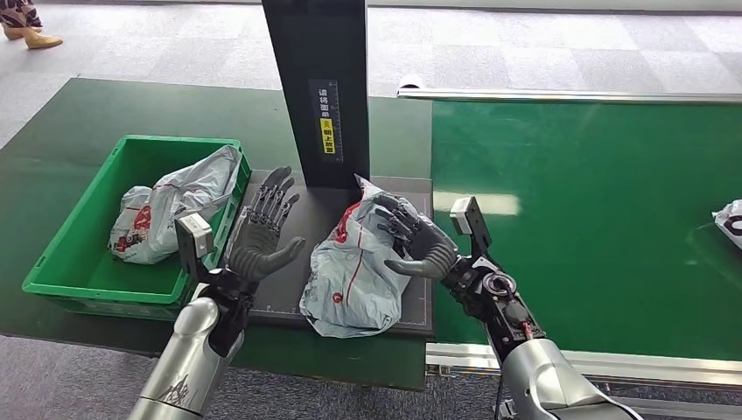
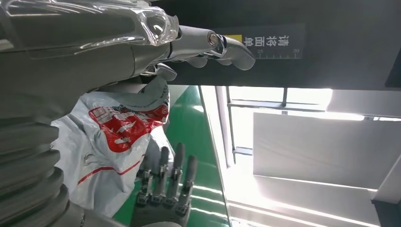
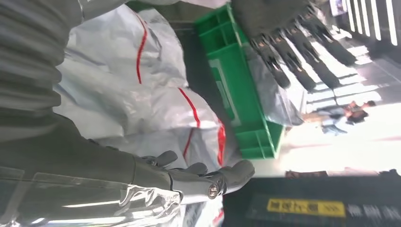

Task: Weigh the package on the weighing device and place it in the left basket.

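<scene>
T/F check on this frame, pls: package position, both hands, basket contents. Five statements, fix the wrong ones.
1. The package lies on the weighing device. True.
2. The left hand grips the package. False: it is open, apart from the package, over the platform.
3. The right hand rests against the package. True.
4. The green basket holds nothing. False: a grey bag lies in it.
5. The basket sits right of the weighing device. False: it sits on its left.

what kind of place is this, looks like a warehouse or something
Probably a parcel-sorting or logistics test station. A grey courier package lies on a black weighing platform with an upright post, a green basket holds another bagged parcel, and a green belt runs alongside.
</scene>
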`<state>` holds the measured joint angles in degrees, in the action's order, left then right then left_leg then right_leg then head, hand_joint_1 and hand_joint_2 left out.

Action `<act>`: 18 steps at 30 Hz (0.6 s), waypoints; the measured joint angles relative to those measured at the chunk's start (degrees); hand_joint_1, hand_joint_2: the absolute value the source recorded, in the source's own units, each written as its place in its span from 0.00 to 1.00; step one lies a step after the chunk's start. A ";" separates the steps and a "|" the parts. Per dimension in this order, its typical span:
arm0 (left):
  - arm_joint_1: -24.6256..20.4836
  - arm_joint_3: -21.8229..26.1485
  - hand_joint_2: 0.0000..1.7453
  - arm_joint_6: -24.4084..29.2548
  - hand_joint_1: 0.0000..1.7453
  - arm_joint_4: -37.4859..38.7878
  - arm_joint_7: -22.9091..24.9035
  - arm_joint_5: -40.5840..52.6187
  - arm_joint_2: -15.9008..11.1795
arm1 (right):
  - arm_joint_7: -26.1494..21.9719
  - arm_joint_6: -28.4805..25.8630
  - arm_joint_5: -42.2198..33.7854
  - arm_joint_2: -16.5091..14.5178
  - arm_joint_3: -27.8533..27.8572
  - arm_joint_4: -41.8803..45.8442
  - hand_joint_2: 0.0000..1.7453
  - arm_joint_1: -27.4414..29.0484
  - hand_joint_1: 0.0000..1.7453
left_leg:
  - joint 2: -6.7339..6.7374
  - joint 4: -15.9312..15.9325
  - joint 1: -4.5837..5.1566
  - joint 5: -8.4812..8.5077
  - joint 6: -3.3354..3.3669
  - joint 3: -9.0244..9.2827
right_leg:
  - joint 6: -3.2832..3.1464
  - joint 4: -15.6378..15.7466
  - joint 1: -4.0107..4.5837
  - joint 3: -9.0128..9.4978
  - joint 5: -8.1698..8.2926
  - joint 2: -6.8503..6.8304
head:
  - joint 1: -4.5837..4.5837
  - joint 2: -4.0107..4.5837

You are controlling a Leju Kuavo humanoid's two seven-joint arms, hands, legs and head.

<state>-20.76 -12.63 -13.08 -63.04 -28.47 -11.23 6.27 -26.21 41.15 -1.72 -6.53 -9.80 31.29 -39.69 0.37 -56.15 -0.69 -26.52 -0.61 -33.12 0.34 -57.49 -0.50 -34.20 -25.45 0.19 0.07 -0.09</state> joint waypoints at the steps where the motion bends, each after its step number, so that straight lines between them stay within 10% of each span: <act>1: 0.25 0.02 1.00 0.16 0.00 -0.01 -0.03 0.00 -0.01 | 0.40 -2.31 -0.43 0.01 0.13 0.67 0.25 0.19 0.00 | 0.00 0.00 0.00 0.00 0.00 0.00 | 0.00 0.00 0.00 0.00 0.00 0.00 | 0.00 0.00; 4: 0.92 0.04 1.00 0.45 0.00 -0.11 0.03 0.14 -0.02 | 2.22 -11.36 -0.19 0.11 0.02 2.71 1.00 0.41 0.00 | -0.01 0.00 0.00 0.00 0.00 0.00 | 0.00 0.00 0.00 0.00 0.00 0.00 | 0.01 0.00; 18: 2.03 -1.85 1.00 3.51 0.00 -1.03 0.50 6.15 1.45 | 4.05 -30.66 3.87 0.73 -1.68 15.24 1.00 4.50 0.00 | -0.01 -0.01 0.01 0.00 0.00 -0.01 | 0.00 0.01 -0.01 -0.03 0.00 0.00 | 0.00 0.00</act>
<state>-18.72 -14.49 -9.56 -64.06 -27.97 -5.09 7.71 -22.16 10.49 2.15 -5.80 -11.49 46.53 -35.19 0.36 -56.16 -0.69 -26.52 -0.61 -33.13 0.34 -57.48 -0.51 -34.23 -25.45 0.19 0.07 -0.09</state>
